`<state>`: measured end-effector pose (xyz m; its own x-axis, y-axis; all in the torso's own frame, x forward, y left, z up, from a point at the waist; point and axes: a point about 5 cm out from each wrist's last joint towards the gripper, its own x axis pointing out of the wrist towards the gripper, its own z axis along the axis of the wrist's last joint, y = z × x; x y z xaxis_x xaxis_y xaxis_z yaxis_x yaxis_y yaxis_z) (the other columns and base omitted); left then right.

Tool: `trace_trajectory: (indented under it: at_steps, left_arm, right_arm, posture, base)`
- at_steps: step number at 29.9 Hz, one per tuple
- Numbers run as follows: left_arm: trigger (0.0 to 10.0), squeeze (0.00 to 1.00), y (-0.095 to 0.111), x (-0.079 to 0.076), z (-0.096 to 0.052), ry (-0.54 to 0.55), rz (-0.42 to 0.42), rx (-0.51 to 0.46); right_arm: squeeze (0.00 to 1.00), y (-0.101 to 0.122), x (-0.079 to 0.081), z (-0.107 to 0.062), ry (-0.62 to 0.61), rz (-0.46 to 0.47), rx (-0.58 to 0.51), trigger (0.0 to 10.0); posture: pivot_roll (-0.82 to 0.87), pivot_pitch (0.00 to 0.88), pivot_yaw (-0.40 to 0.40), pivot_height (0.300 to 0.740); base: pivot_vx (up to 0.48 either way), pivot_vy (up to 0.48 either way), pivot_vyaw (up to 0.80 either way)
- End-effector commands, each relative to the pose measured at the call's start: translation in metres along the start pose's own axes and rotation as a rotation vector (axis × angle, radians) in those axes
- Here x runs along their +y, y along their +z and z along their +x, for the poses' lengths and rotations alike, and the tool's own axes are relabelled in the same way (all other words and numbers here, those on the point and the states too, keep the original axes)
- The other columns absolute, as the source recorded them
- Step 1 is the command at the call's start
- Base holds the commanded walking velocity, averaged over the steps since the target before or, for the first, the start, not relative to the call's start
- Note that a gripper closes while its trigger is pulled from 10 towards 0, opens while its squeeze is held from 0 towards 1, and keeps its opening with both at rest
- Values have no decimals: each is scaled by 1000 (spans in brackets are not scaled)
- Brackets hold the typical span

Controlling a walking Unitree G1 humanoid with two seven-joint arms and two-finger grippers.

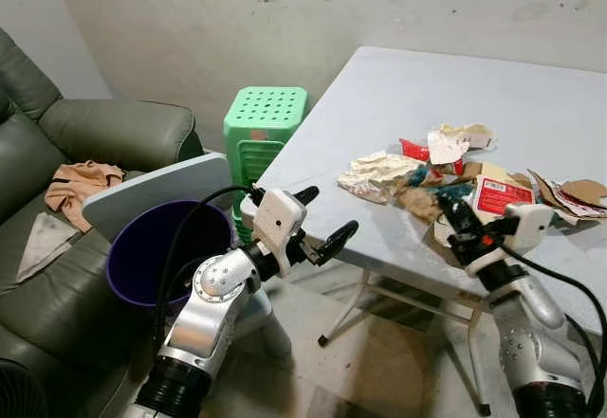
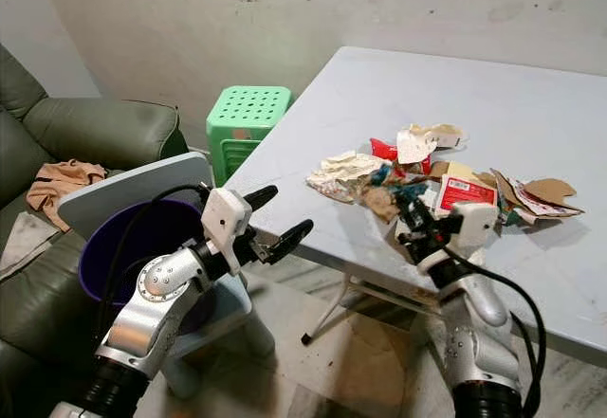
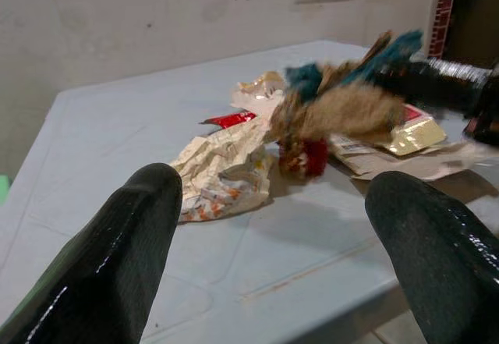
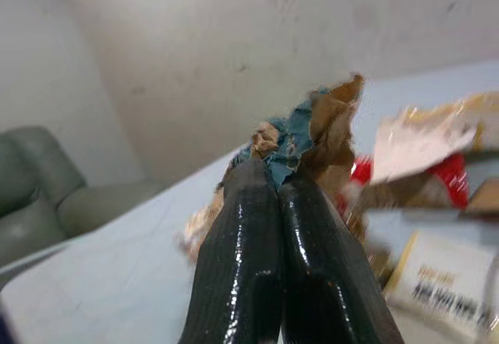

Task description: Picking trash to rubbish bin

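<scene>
Right wrist view, right tool (image 4: 282, 174) pinched on brown-teal scrap (image 4: 316, 137) pointing upward, left tool (image 1: 321, 217) spread empty

Brown-and-teal scrap (image 3: 343, 102) blurred, perhaps torn cardboard.

The table (image 2: 493, 115) carries a heap of trash (image 2: 432, 176) near its front edge: crumpled wrappers, a red packet, torn cardboard. The right gripper (image 2: 410, 205) reaches into the heap's near side, fingers pinched on a brown-and-teal scrap (image 2: 391, 190). Left of the table, just off its edge, the left gripper (image 2: 275, 217) hangs with fingers spread, to the right of a purple bin (image 2: 119, 238). A green stool (image 2: 245, 119) stands beside the table's left edge, and a sofa (image 2: 66, 143) beyond it.
</scene>
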<state>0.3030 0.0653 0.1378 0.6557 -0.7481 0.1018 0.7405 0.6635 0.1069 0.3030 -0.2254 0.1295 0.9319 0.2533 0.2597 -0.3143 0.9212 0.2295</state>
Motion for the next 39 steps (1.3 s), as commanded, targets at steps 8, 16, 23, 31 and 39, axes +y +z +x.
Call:
trace_trajectory:
  at_steps: [8, 16, 23, 31, 39]
  left_arm:
    - [10000, 0, 7, 28, 0, 147, 17, -19]
    - [10000, 0, 8, 61, -10, 404, -24, -36]
    - [10000, 0, 7, 66, -11, 475, -66, -44]
    - [10000, 0, 6, 73, -13, 560, -97, -67]
    - [10000, 0, 6, 76, -14, 604, -115, -88]
  right_arm:
    - [0, 21, 13, 19, -76, -138, -117, 10000]
    - [0, 15, 31, 20, -193, -280, -127, 10000]
    - [0, 4, 37, 15, -229, -300, -98, 10000]
    - [0, -1, 49, 16, -237, -318, -77, 10000]
    - [0, 0, 44, 19, -234, -355, -47, 10000]
  posture:
    - [1, 6, 42, 715]
    - [11, 1, 39, 715]
    - [12, 0, 38, 715]
    - [1, 0, 26, 715]
    - [1, 0, 18, 715]
  base:
    - [0, 0, 0]
    - [0, 0, 0]
    - [0, 0, 0]
    - [0, 0, 0]
    - [0, 0, 0]
